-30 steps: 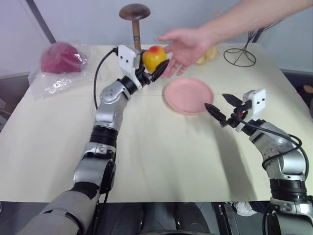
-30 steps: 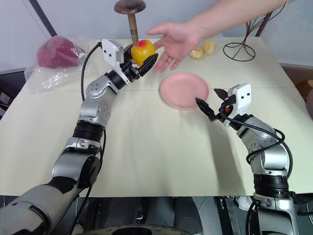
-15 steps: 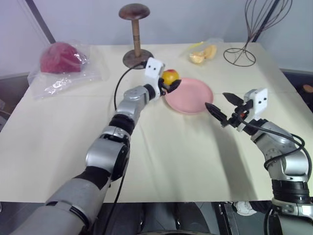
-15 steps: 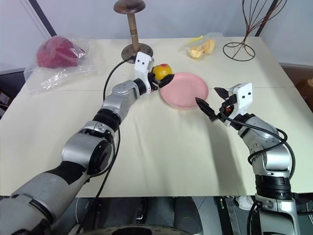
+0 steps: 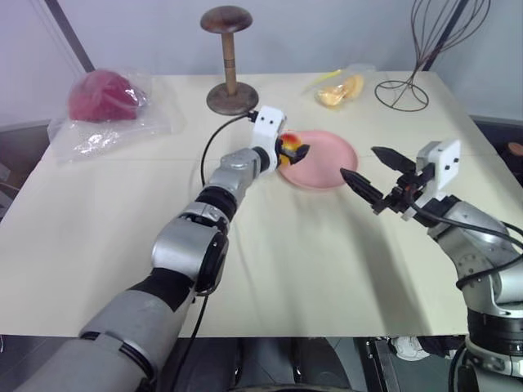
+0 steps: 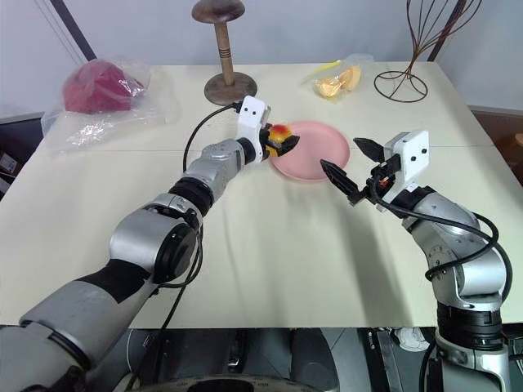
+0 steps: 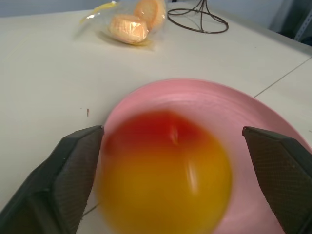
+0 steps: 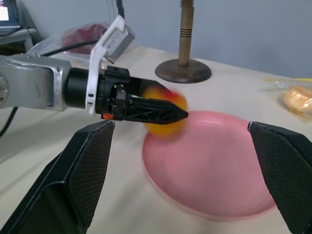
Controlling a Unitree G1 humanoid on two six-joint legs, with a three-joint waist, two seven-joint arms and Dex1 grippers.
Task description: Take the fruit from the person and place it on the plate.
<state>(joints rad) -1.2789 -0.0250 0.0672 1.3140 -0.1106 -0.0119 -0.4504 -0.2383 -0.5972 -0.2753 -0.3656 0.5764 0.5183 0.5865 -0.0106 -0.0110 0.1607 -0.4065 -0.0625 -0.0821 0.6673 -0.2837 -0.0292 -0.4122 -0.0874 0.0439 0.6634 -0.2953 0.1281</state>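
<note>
Fruit (image 7: pixel 163 180), glossy yellow-orange with red blush, over pink plate (image 7: pixel 273 141).

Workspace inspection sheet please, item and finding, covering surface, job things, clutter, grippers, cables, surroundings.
Surface: cream table.
Job's things: fruit over the near-left rim of the plate, between the left gripper's fingers, blurred.
Clutter: wooden stand; red lump in bag; wrapped pieces; wire stand.
Grippers: left gripper open around the fruit; right gripper open, empty, near the plate.
Cables: black cable along the left arm.
Surroundings: grey wall.
</note>
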